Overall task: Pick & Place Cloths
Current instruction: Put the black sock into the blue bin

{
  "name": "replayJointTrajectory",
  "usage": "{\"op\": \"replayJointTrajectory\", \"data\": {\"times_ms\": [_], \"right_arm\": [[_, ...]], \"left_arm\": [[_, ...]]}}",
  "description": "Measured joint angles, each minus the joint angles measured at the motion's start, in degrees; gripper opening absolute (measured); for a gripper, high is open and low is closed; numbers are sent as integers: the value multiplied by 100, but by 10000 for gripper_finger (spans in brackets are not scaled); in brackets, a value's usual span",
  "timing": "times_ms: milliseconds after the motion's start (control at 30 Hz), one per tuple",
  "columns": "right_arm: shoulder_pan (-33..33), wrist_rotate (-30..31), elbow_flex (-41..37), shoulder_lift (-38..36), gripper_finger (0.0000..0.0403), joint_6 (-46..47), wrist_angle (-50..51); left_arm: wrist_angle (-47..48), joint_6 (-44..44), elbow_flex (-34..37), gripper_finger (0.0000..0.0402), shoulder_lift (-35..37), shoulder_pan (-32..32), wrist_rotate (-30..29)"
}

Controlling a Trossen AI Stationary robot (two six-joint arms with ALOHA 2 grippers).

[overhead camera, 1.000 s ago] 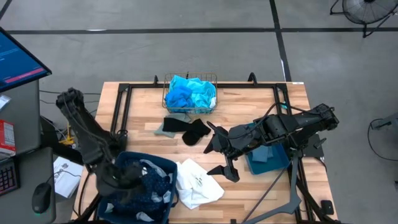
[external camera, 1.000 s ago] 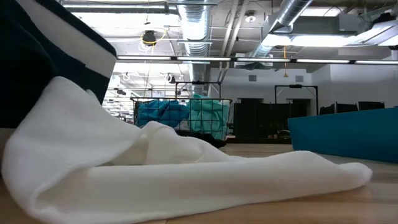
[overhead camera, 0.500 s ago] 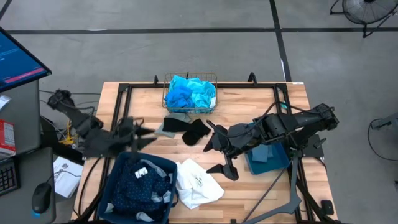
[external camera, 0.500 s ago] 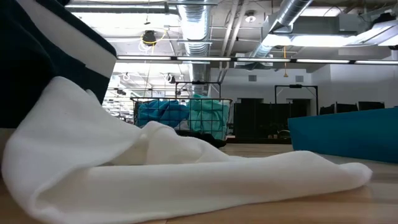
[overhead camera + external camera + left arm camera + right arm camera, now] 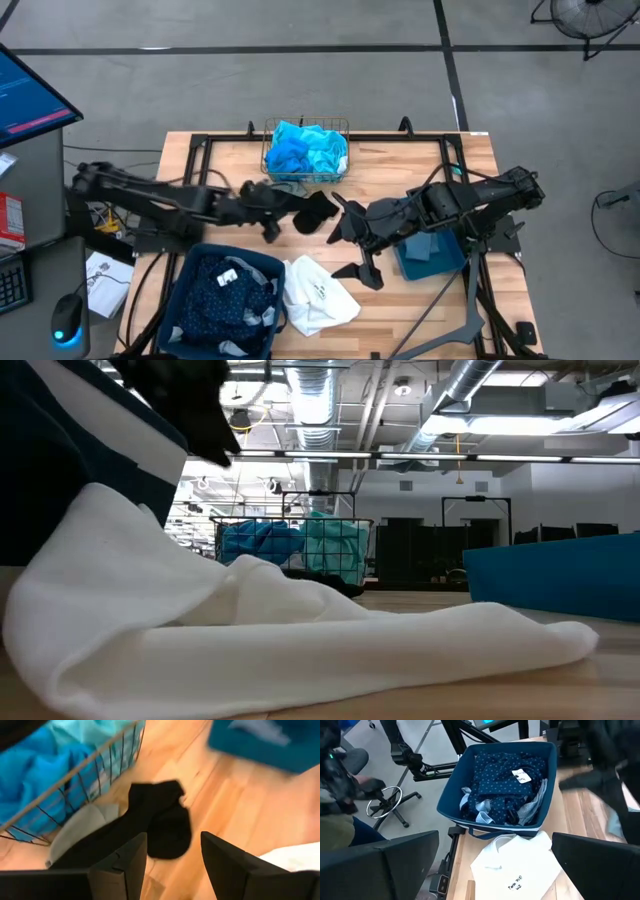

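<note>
1. The left gripper [image 5: 268, 205] is seen stretched over the table, with its jaws held apart and nothing between them.
2. Just ahead of these open jaws a black cloth [image 5: 162, 817] is lying flat on the wooden table [image 5: 420, 160]; it is soft, dull and folded over itself, with a rounded end.
3. A grey cloth [image 5: 82, 825] is partly covered by the black one, beside the left jaws and touching the gold wire basket [image 5: 306, 152].
4. Beyond the left jaws the basket is filled with a bright blue cloth [image 5: 30, 780] and a turquoise cloth [image 5: 82, 730], both crumpled.
5. The right gripper [image 5: 352, 245] is held above the table with its jaws spread wide and empty.
6. Under and ahead of the right jaws a white cloth [image 5: 517, 862] is spread, loosely creased, with small dark print on it.
7. Farther ahead of the right jaws a navy cloth with small dots [image 5: 502, 780] is heaped in a dark teal bin [image 5: 455, 795], together with pale grey-blue pieces.
</note>
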State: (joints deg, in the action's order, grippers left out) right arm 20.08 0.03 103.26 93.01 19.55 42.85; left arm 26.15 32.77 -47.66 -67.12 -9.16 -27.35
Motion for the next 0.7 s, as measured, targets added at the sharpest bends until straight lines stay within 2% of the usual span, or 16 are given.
{"op": "replayJointTrajectory", "data": {"times_ms": [133,433,700], "right_arm": [[0,0,0,0,379,0,0],[-4,0,0,0,379,0,4],[-3,0,0,-1,379,-2,17]], "left_arm": [[-334,-86,0,173,-759,61,46],[-2084,-258,0,173,-1918,62,336],[-2608,-238,-4,173,-2680,106,332]]}}
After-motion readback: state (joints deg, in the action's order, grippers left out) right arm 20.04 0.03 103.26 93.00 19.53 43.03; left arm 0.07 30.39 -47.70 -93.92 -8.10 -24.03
